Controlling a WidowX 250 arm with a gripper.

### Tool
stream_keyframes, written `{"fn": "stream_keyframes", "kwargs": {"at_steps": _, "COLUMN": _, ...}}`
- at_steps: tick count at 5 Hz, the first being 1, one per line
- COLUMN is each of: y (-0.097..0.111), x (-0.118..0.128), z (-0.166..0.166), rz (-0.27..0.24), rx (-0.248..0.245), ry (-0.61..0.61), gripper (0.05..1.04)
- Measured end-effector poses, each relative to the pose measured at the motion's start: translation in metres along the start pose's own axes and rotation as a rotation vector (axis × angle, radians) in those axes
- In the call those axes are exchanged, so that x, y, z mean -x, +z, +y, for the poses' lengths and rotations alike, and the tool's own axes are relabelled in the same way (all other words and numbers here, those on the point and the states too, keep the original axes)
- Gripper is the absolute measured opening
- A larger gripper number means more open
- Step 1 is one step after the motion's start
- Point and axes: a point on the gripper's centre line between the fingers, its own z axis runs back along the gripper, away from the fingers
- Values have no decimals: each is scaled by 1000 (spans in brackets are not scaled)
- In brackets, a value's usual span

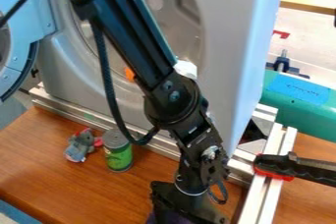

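Observation:
The black gripper (185, 203) hangs low over the wooden table (78, 193), at the bottom edge of the view right of centre. A bit of dark purple material (173, 218) shows at its underside; whether the two touch I cannot tell. Up and left of the gripper stands a green can (118, 153) with a grey lid, upright on the table. Just left of the can is a small grey plush toy (79, 145) with pink-red parts.
A grey washing-machine front (226, 36) stands behind the arm, its round blue-rimmed door (31, 39) swung out at left. Metal rails (266, 193) run along its base and the right side. A black-and-red clamp (289, 166) and a green cylinder (302, 105) are at right.

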Motion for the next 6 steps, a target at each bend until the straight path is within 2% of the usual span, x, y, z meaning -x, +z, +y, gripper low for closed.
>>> {"fn": "stream_keyframes", "kwargs": {"at_steps": 1, "y": -15, "x": 1, "z": 11, "rz": 68, "rx": -9, "ry": -3, "gripper": 1001}}
{"fn": "stream_keyframes", "kwargs": {"at_steps": 3, "y": -24, "x": -1, "z": 34, "rz": 75, "rx": 16, "ry": 0, "gripper": 1001}}
{"fn": "stream_keyframes", "kwargs": {"at_steps": 4, "y": -26, "x": 2, "z": 41, "rz": 84, "rx": 2, "ry": -13, "gripper": 1001}}
{"fn": "stream_keyframes", "kwargs": {"at_steps": 5, "y": -24, "x": 16, "z": 70, "rz": 120, "rx": -33, "ry": 46, "gripper": 1001}}
{"fn": "stream_keyframes", "kwargs": {"at_steps": 6, "y": -24, "x": 31, "z": 88, "rz": 169, "rx": -44, "ry": 94, "gripper": 1001}}
